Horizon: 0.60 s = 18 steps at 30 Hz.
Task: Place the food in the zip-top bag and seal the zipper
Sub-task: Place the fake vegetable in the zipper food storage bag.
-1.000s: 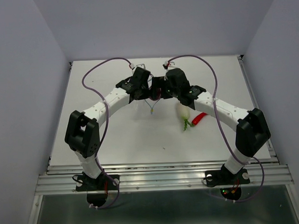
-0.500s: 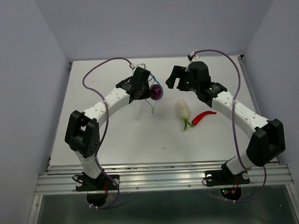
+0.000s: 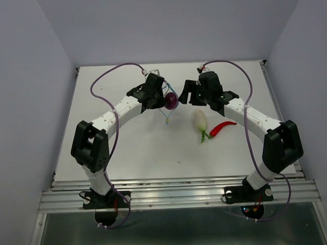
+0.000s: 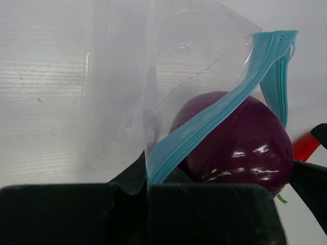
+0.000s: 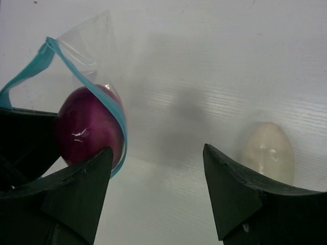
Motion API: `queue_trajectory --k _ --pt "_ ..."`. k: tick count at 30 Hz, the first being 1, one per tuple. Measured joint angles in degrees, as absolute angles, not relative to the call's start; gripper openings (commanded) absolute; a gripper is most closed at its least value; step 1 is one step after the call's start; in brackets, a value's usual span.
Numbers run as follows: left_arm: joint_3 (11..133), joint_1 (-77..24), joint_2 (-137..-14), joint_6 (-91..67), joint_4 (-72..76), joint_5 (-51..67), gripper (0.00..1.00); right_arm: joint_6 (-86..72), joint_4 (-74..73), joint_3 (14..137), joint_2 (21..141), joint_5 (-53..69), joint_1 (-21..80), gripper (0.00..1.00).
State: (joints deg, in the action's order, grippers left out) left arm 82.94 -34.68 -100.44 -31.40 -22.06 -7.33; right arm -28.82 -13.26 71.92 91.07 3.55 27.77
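The left gripper point(image 3: 156, 97) is reaching toward the middle of the white table point(image 3: 127, 150) and is holding the clear zip-top bag point(image 3: 166, 110) off the surface. In the left wrist view its jaws are closing tight on the bag's edge, with the light blue zipper point(image 4: 214, 120) pinched between them at 6 o'clock and rising toward 1 o'clock. The gripper point(image 4: 147, 191) is gripping nothing else. The bag point(image 4: 153, 61) is hanging open, and the dark purple ball point(image 4: 235, 143) is sitting in its mouth with one zipper strip crossing in front of it. From above, the purple ball point(image 3: 171, 100) is lying at 3 o'clock of the left gripper.

The right gripper point(image 3: 186, 93) is hovering just past the ball at its 3 o'clock, with its jaws closing from wide open and holding nothing. In the right wrist view the gripper point(image 5: 158, 153) is framing bare table, with the ball point(image 5: 87, 127), the bag point(image 5: 97, 41) and the zipper point(image 5: 92, 84) at its 9 o'clock. The white radish point(image 5: 268, 150) is showing at its 3 o'clock.

From above, the white radish point(image 3: 200, 119) is lying on the table at 5 o'clock of the right gripper. The red chili point(image 3: 221, 127) is lying just beside it at 4 o'clock. Both are outside the bag.
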Motion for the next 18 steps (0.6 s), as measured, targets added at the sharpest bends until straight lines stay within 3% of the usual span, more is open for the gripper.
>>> queue_trajectory --k 13,16,18 --pt "82.83 -34.65 -100.44 -31.35 -21.69 -6.83 0.0 -28.71 -13.19 71.96 94.3 7.55 27.77 0.72" --pt "82.83 -34.63 -100.44 -31.33 -21.58 -6.81 0.0 -28.71 -13.08 71.96 95.2 9.04 27.77 0.68" --pt "82.37 -34.63 -100.44 -31.33 -20.86 -6.66 0.0 -28.71 -13.08 72.25 96.07 9.72 27.77 0.6"
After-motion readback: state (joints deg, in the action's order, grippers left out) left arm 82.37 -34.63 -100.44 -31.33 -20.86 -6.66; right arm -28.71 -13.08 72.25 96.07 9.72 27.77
